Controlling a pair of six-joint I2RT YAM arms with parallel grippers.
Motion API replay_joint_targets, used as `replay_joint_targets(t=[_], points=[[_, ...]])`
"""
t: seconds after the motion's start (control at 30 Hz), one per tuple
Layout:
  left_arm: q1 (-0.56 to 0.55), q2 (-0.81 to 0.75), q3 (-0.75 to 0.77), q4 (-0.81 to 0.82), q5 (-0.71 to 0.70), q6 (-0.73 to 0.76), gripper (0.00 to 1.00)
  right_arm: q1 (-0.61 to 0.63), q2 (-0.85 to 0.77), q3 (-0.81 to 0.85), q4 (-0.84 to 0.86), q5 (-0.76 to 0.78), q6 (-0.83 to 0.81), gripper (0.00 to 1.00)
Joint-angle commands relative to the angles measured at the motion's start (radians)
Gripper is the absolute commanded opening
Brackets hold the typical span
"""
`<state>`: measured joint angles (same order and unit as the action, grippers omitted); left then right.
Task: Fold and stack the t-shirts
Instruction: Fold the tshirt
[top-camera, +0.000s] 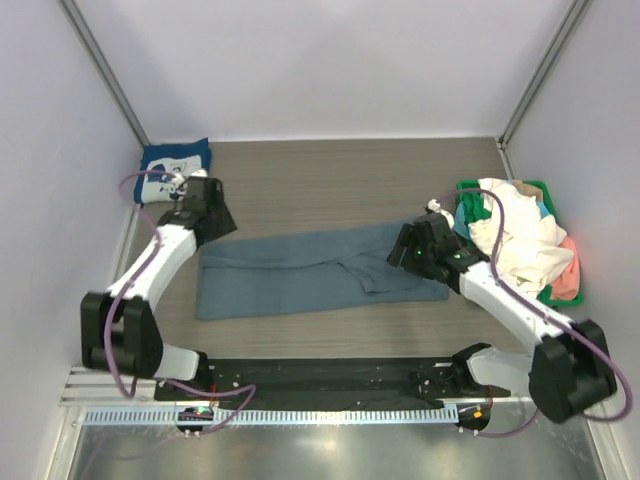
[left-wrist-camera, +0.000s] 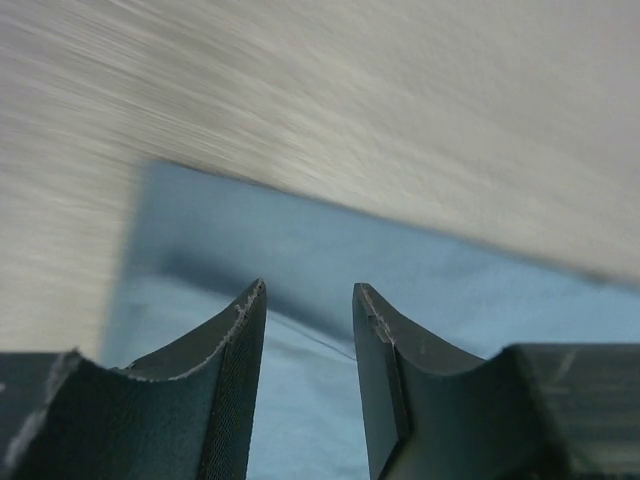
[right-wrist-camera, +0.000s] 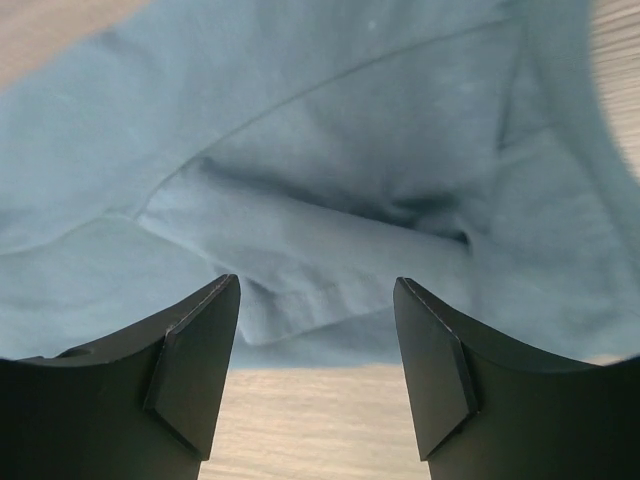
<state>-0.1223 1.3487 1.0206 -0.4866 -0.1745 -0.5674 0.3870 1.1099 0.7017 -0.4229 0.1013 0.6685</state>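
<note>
A slate-blue t-shirt (top-camera: 300, 272) lies across the middle of the table as a long band, folded lengthwise. My left gripper (top-camera: 220, 226) hovers at its back left corner. In the left wrist view its jaws stand open (left-wrist-camera: 308, 290) over the blue cloth (left-wrist-camera: 420, 280), gripping nothing. My right gripper (top-camera: 410, 250) is over the shirt's right end, open (right-wrist-camera: 318, 285), with a sleeve fold (right-wrist-camera: 300, 250) just beyond its tips and nothing between them. A folded navy t-shirt with a white print (top-camera: 175, 163) lies at the back left corner.
A green basket (top-camera: 467, 187) at the right edge holds a heap of white, cream, pink and teal t-shirts (top-camera: 520, 240). White walls close in the table at the back and on both sides. A black mat (top-camera: 320, 372) lies between the arm bases.
</note>
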Motion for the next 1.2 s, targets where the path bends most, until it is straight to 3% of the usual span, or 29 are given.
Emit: replay_joint_targets(t=[0.0,0.13,0.33,0.57,0.7,0.8,0.97,1.17], points=[[-0.082,0.111,0.058,0.028,0.049,0.032,0.40,0.019,0.119,0.058,0.085,-0.012,0.023,0.69],[-0.131,0.246,0.072,0.026,0.079,0.027,0.35,0.019,0.238,0.055,0.119,-0.006,0.032,0.69],[-0.151,0.287,0.029,-0.010,0.057,0.024,0.31,0.019,0.332,0.022,0.182,-0.045,0.048,0.69],[-0.152,0.094,-0.060,-0.266,-0.259,-0.120,0.25,0.019,0.350,0.019,0.185,-0.038,0.037,0.69],[-0.151,-0.110,-0.105,-0.267,-0.275,-0.153,0.25,0.019,0.355,0.001,0.185,-0.032,0.036,0.69],[-0.149,-0.132,-0.102,-0.232,-0.257,-0.138,0.25,0.019,0.350,-0.005,0.187,-0.034,0.042,0.69],[-0.151,-0.025,-0.094,-0.022,-0.171,-0.059,0.27,0.019,0.350,-0.001,0.188,-0.031,0.045,0.69],[-0.152,0.266,0.012,-0.061,-0.086,-0.064,0.23,0.003,0.410,0.042,0.190,-0.041,0.036,0.70]])
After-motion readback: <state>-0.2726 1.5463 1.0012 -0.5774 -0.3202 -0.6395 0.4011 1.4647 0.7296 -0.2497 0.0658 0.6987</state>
